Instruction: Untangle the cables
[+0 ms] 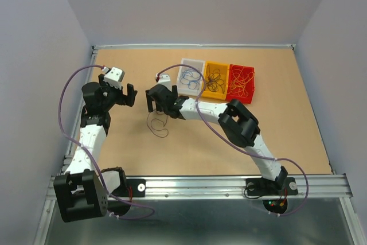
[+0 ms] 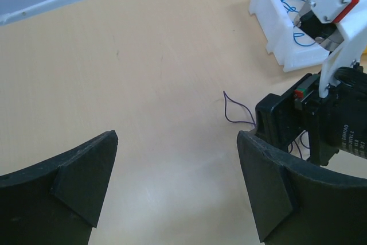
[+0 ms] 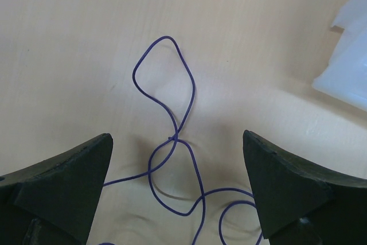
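A thin dark purple cable (image 1: 157,124) lies in loose loops on the tabletop, in front of the bins. My right gripper (image 1: 153,99) hangs just above it, open. In the right wrist view the cable (image 3: 165,107) crosses over itself between the two spread fingers of the right gripper (image 3: 178,139), and nothing is gripped. My left gripper (image 1: 129,96) is open to the left of the right one, over bare table. Its own view shows the gripper (image 2: 176,142) empty, with one loop of the cable (image 2: 238,113) ahead by the right arm's black fingers (image 2: 281,120).
Three bins stand in a row at the back: a white one (image 1: 191,76) with blue cables, an orange one (image 1: 217,78) with dark cables, and a red one (image 1: 241,82) with yellow-orange cables. The white bin (image 2: 275,27) also shows in the left wrist view. Grey walls enclose the table.
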